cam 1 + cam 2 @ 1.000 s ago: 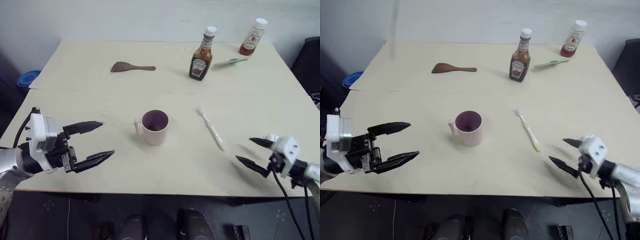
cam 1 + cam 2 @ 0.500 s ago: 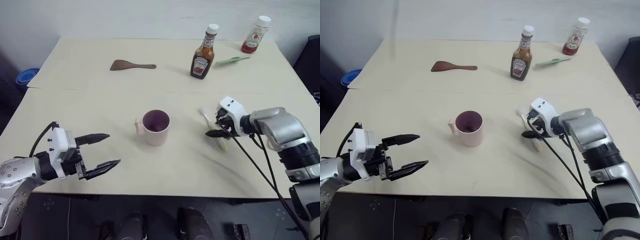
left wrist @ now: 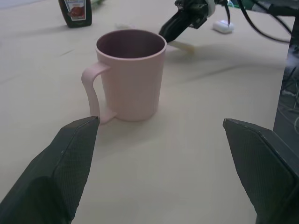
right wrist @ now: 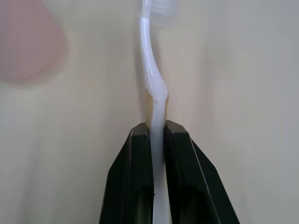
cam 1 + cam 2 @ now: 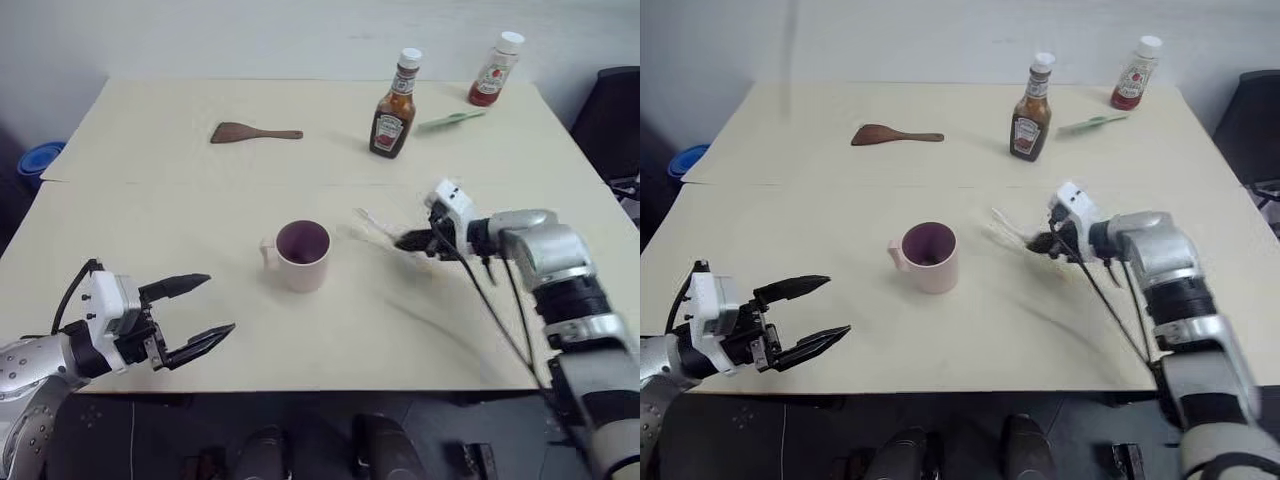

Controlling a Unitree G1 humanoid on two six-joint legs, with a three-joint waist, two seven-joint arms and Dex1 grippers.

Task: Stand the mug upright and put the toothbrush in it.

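Pale cream worktop (image 5: 150,215) carries the whole setup; a brown spatula (image 5: 254,132), two sauce bottles and a pale green utensil lie along its far side, well apart from the action. Mug (image 5: 300,255) stands upright near the middle, opening up, handle turned toward the robot's left, so the first half of the task looks done. Right gripper (image 5: 408,240) is pressed together on the toothbrush (image 4: 153,70), pinching it on the handle; right wrist view shows the brush's long axis running straight out in line with the fingers, bristle head at the far end. From the head views the brush points from the right gripper toward the mug, head leading, roughly level and blurred, so I cannot tell whether it is clear of the surface. Mug lies to the left of the right gripper, near but apart. Judgement: the brush needs tipping toward vertical over the mug's mouth before release. Left gripper (image 5: 183,318) is spread wide, holding nothing, near the front edge, aimed at the mug but apart from it.
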